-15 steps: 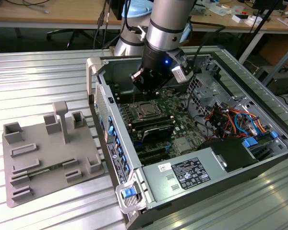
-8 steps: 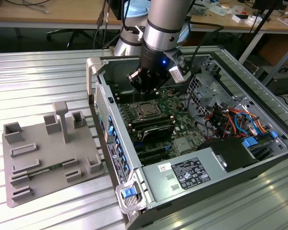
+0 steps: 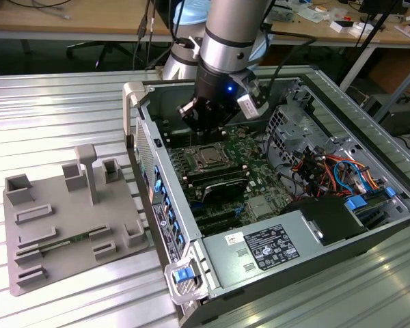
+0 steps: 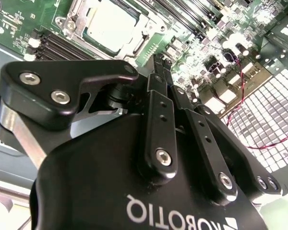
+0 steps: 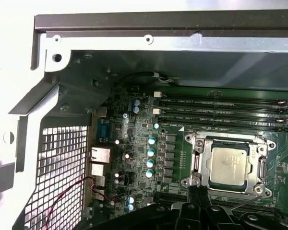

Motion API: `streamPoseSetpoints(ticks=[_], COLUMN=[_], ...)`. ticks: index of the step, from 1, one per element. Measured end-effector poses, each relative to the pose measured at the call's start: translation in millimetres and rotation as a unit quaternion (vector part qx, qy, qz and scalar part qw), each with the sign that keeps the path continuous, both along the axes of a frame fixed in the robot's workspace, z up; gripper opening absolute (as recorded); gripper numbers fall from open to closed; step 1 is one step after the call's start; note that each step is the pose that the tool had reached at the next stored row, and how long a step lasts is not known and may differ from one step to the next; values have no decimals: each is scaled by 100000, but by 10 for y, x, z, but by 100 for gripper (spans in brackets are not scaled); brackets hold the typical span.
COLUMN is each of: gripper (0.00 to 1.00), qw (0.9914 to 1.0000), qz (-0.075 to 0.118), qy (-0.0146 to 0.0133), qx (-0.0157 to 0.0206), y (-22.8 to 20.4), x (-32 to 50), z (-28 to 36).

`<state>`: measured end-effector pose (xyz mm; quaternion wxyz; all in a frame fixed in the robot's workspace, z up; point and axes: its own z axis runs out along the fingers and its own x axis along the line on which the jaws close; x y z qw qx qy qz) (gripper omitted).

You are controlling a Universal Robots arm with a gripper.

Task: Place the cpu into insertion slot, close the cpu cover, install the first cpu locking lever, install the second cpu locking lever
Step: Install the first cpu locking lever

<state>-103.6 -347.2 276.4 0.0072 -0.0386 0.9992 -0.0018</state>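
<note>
One chip, the cpu (image 5: 229,165), lies flat in the insertion slot (image 5: 192,182), with the cpu cover (image 5: 229,143) down around it as a silver frame. The fingers (image 4: 158,115) are pressed together, gripping nothing, and hang just above the socket's edge, with the chip just beyond their tips. The socket sits on the motherboard (image 3: 249,154) inside the open computer case (image 3: 160,178). Lever positions cannot be told.

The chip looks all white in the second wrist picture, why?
In the second wrist view, glare off the chip washes its metal top white; in the first wrist view it looks evenly lit, dull grey; in the exterior view, a blue light glows on the arm.
</note>
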Motion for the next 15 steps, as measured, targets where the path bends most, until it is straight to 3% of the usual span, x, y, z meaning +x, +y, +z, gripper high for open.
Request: streamPoseSetpoints(ticks=[11,15], gripper=[11,11], qw=[100000,100000], qz=[2,2], qy=[-6,-3], qx=[10,4], y=[1,9], x=[-156,-170], z=[-1,-1])
